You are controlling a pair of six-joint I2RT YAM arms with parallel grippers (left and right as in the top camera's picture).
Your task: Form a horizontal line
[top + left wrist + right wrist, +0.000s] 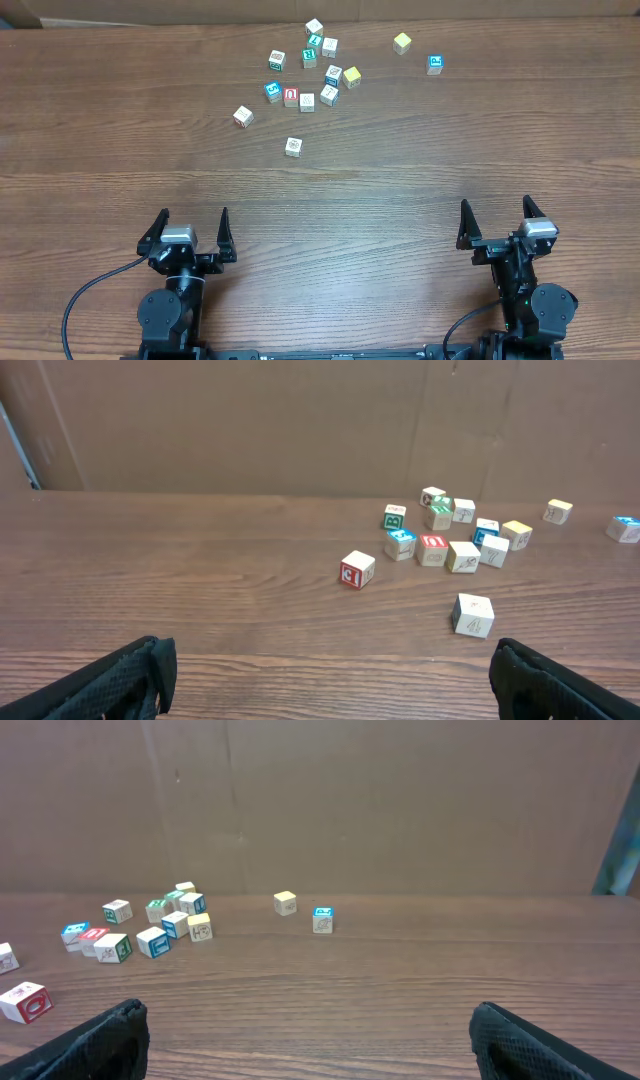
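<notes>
Plainly, the letter cubes (pixel 309 58) lie scattered at the far middle of the worktop (pixel 120 150), well apart from both arms. Closest to a line is a loose row (pixel 307 101) — blue cube (pixel 272 91), red cube (pixel 291 96), then two whitish ones — running left to right and sagging midway. A yellow cube (pixel 351 76) sits just beyond its right end, and a stray whitish cube (pixel 293 146) lies nearer the arms. The letters are too small to read. The left pincer (pixel 193 213) and right pincer (pixel 496 202) gape wide, holding nothing.

The counter (pixel 100 120) held fifteen cubes: thirteen lettered cubes (pixel 293 146) and two lettered yellow cubes (pixel 402 43). Two grippers showed: left gripper (pixel 193 213), right gripper (pixel 496 202).
</notes>
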